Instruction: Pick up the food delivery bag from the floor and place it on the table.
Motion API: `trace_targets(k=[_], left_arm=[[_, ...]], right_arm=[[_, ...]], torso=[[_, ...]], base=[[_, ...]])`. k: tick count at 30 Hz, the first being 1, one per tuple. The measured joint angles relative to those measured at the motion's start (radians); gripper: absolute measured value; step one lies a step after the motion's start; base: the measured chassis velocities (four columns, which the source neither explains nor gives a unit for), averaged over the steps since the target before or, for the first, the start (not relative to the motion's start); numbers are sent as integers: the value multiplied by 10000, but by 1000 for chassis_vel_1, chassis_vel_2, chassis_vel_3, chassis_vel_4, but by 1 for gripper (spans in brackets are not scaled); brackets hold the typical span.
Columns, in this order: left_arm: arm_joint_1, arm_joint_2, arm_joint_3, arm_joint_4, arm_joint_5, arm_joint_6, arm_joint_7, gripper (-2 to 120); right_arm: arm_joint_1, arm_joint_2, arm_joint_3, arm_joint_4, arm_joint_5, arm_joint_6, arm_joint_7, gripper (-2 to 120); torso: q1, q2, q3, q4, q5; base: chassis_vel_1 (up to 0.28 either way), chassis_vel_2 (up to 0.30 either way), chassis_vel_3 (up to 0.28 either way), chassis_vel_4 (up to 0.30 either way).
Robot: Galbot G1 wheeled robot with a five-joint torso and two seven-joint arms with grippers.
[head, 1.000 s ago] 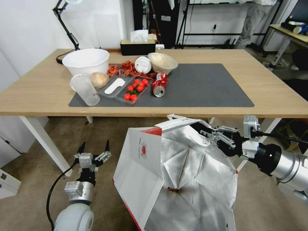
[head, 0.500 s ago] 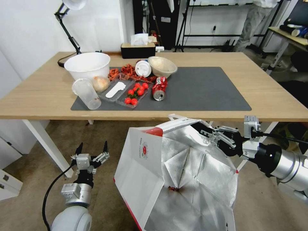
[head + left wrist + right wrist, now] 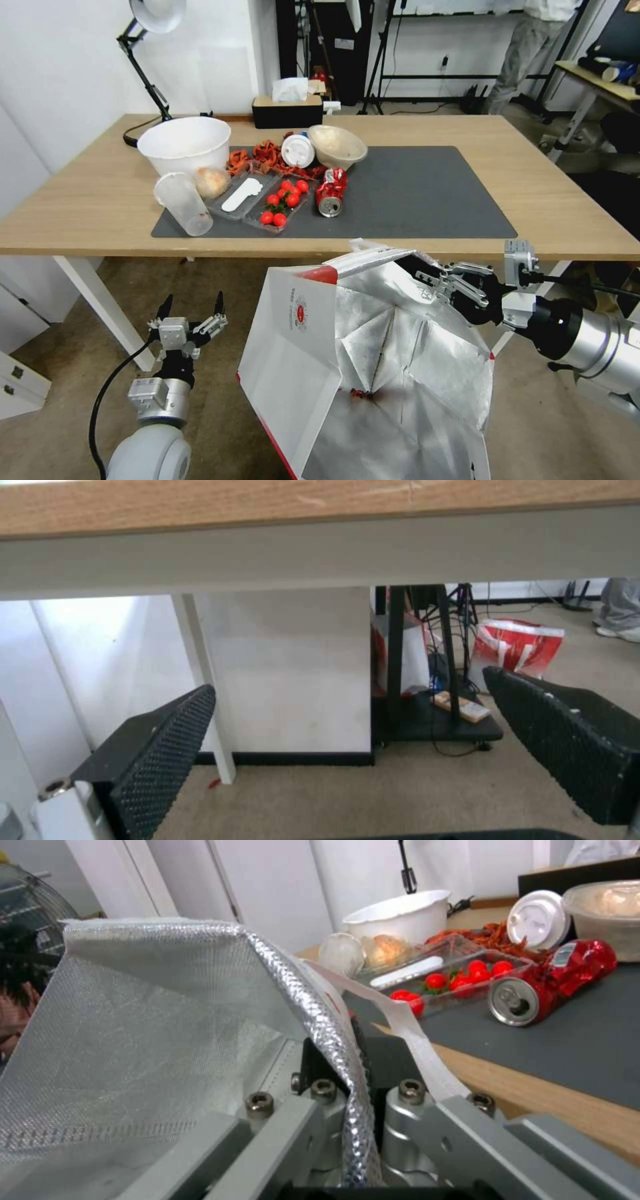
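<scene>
food delivery bag [image 3: 293,347]: small round red logo with a column of red print beside it on the white panel, characters too small to read | crushed red can [image 3: 547,982]: a label patch on its side, lettering illegible | no other text, number or sign can be read

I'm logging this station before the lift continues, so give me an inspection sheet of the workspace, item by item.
Surface: table with dark mat.
Job's things: food delivery bag held open, below table edge, above floor.
Clutter: white bowl, tomato tray, crushed can, cups on mat's left part.
Grippers: right gripper shut on bag rim; left gripper open, low, beside bag.
Cables: black cable at left arm.
Surroundings: lamp, tissue box.
</scene>
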Motion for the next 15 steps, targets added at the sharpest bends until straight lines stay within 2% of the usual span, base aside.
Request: trace_targets(k=[15], left_arm=[[18, 20, 23, 6, -1, 2, 5, 100]], right_arm=[[20, 14, -30, -52, -12, 1, 0, 0]], torso=[[267, 632, 368, 1, 0]], base=[[0, 0, 0, 0]])
